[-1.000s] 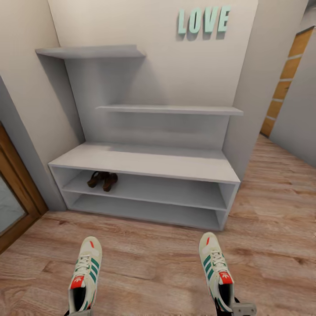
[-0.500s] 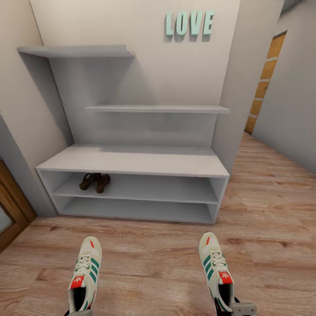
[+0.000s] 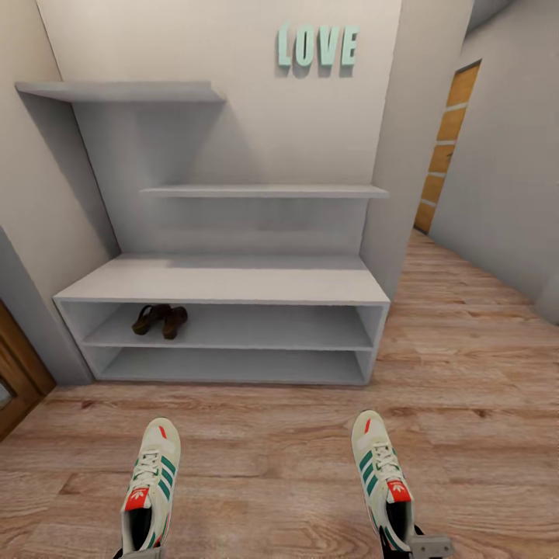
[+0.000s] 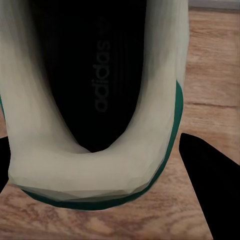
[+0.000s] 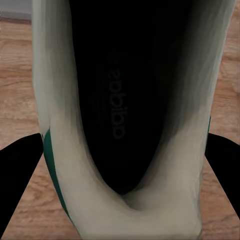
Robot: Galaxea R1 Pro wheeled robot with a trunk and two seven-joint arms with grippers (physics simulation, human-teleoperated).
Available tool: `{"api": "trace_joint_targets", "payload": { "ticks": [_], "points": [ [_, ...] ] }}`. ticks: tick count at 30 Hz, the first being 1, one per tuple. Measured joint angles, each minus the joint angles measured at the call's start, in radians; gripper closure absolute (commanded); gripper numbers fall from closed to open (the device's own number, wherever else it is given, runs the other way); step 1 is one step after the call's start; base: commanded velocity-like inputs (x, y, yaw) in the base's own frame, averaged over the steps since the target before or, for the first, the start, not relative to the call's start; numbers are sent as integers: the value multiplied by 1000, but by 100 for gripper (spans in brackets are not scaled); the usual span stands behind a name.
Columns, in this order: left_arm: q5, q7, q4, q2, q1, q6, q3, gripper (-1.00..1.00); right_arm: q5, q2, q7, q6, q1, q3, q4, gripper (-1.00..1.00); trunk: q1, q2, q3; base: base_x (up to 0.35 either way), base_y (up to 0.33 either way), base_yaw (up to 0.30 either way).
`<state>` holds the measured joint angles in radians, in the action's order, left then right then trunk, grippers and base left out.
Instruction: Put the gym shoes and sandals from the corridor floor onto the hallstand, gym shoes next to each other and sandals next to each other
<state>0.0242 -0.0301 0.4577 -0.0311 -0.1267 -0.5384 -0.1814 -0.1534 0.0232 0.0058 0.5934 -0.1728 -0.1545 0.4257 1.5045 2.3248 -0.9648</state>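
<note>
Wood-plank corridor floor (image 3: 481, 373), grey hallstand (image 3: 217, 281), each end effector clamped on a gym shoe (image 3: 151, 485)

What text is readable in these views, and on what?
"LOVE": pale teal block letters mounted on the wall above the hallstand.
"adidas": printed on the dark insole of the left gym shoe, seen from the left wrist view.
"adidas": printed on the insole of the right gym shoe, seen from the right wrist view.
Red-orange tongue labels on both shoes: marks too small to read.
</note>
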Motion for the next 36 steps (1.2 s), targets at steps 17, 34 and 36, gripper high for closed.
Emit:
{"api": "trace_joint_targets", "payload": {
  "ticks": [17,34,36],
  "points": [
    [6,0,-1,3,0,3,4,100,1,0,-1,1,0,1,6,100,0,0,0,-4,1,-1],
    [16,-9,-11,13,-36,33,12,100,4,24,-8,-2,-1,-17,9,100,0,0,0,0,0,0],
    [22,-9,-12,18,-73,63,13,100,7,31,-8,-2,-1,-39,11,100,0,0,0,0,0,0]
  ]
}}
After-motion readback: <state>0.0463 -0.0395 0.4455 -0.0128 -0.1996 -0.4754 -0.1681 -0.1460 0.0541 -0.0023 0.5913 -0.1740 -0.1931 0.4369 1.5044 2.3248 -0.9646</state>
